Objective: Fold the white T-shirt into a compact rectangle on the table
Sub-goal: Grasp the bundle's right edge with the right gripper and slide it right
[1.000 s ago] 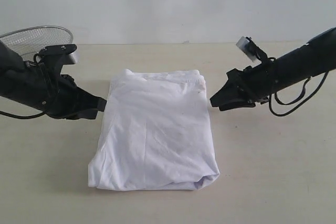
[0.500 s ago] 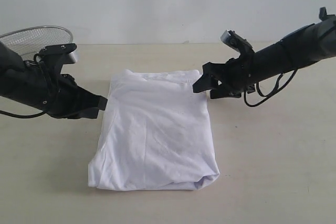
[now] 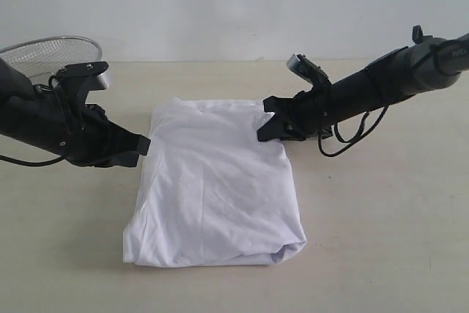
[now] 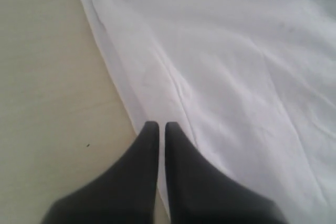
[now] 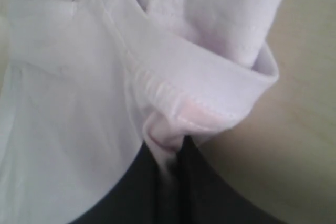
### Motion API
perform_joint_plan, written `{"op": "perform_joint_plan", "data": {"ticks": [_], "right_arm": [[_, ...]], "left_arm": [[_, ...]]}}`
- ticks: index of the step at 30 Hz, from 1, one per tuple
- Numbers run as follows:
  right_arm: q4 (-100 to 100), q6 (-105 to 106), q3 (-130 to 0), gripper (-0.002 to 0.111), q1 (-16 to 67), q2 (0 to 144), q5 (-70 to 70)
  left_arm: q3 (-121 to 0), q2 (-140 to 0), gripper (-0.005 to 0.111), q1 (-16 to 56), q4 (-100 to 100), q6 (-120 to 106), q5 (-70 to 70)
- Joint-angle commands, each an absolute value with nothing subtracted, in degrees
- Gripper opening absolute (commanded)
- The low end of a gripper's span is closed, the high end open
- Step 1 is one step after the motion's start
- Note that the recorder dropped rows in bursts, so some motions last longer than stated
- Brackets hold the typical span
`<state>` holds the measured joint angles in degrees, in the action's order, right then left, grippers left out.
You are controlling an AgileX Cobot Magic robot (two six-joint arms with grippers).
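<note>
Exterior view, garment: we are logging the white T-shirt (image 3: 216,188) lying folded in a rough rectangle on the middle of the table (image 3: 381,203); its whole outline is showing only here.
Exterior view, surroundings: we are noting a pale wood-grain surface, a plain light wall (image 3: 234,5) behind it, and a wire-mesh basket (image 3: 47,53) at the far left, which is appearing in this view alone.
Exterior view, pincers: the left gripper (image 3: 143,144) is sitting at the shirt's left edge; the right gripper (image 3: 262,131) is reaching onto its far right corner.
Left wrist view, pincer: we are seeing the left gripper (image 4: 158,127) with its jaws pressed together, tips lying over the shirt's border, nothing showing between them.
Right wrist view, pincer: we are seeing what the exterior view is hiding: the right gripper (image 5: 170,156) is clamping a hemmed fold of the shirt's corner, with layers bunching beyond the tips and bare table alongside.
</note>
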<state>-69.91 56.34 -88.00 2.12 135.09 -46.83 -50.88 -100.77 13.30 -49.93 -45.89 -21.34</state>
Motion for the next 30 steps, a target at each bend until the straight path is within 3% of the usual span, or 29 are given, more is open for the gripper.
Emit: {"op": "perform_joint_plan", "data": {"ticks": [1,10,30], "right_arm": [[-64.98,55.30,-90.69,0.000,2.27,135.42,-45.22],[-44.00,40.03,-95.76,0.000,0.32,133.90,-40.72],[-32.25,32.29,-113.88,0.000,-5.72,140.16,-43.60]], "left_arm": [[-50.72,-100.18,0.005,13.20,-50.48,-46.31,-20.94],[-50.72,-100.18,0.005,13.20,-50.48,-46.31,-20.94],[-50.72,-100.18,0.005,13.20,-50.48,-46.33,-20.82]]}}
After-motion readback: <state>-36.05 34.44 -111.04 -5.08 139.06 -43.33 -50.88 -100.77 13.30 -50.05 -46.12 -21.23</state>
